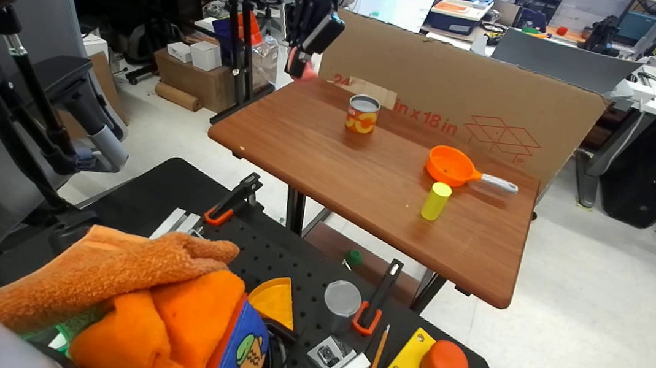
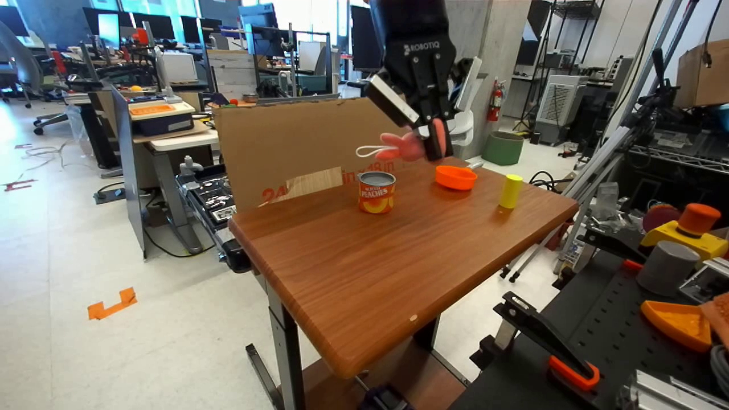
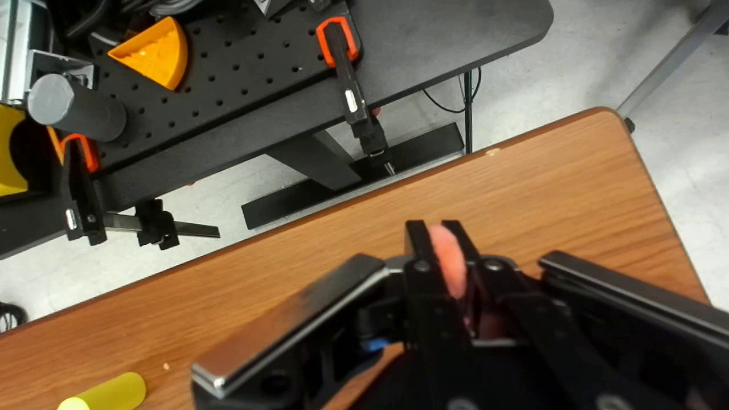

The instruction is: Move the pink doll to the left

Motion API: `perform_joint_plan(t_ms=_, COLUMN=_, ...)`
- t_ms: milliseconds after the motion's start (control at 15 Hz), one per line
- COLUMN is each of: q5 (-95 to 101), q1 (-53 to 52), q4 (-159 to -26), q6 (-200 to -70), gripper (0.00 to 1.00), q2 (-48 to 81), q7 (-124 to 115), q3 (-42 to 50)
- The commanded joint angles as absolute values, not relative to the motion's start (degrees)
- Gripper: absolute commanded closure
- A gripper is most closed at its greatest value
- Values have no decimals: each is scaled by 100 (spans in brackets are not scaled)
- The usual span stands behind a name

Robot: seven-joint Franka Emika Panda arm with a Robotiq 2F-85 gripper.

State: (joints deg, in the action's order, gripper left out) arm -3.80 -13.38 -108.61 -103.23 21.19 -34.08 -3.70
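1. One table (image 1: 366, 170): if the pink doll (image 2: 407, 147) is let go too near its end, it could tumble to the floor (image 1: 599, 301), since the flat edge would not stop it.
2. One cardboard sheet (image 1: 468, 89), standing along a long side of the table: a move too far that way could brush it.
3. One gripper (image 3: 434, 230), grasping the doll, with pink showing between its jaws. A jerk or a weak squeeze might drop it early.
4. One orange pan (image 1: 452, 166) with one grey handle (image 1: 499, 182): well apart from the doll, likely at risk only from a low path across the table.
5. One peach can (image 1: 362, 120), upright, seemingly the nearest object to the doll: a low sideways sweep may tip it.
6. One doll, held above the table toward the can's end; much of it sticks out beyond the jaws, so it may twist. Whose left is meant is unclear, so it could land on the wrong side.
7. One yellow cylinder (image 1: 436, 201), upright near the pan: narrow, likely to topple and roll if bumped.
8. One white loop (image 2: 358, 151), sticking out from the doll: it may snag on the can.
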Motion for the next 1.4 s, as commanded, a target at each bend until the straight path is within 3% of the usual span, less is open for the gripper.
perform_joint_plan(t_ms=0, q5=-101, q1=-1550, q4=-10418, q6=-10421, gripper=95, q2=2737, q7=-3722, q3=-392)
perform_joint_plan(t_ms=533, q5=153, q1=-1870, q4=-9453, q6=-10248, gripper=95, q2=4271, q7=-3685, q3=-375)
perform_joint_plan(t_ms=1000, q5=249, q1=-2076, q4=-8764, q6=-9868, gripper=92, q2=4851, q7=-3525, q3=-327)
perform_joint_plan(t_ms=1067, q5=277, q1=-2088, q4=-8752, q6=-9809, gripper=54, q2=4833, q7=-3504, q3=-327)
perform_joint_plan(t_ms=1133, q5=308, q1=-2080, q4=-8790, q6=-9685, gripper=53, q2=4728, q7=-3410, q3=-346)
perform_joint_plan(t_ms=1333, q5=403, q1=-2083, q4=-8845, q6=-9175, gripper=34, q2=4424, q7=-3031, q3=-411)
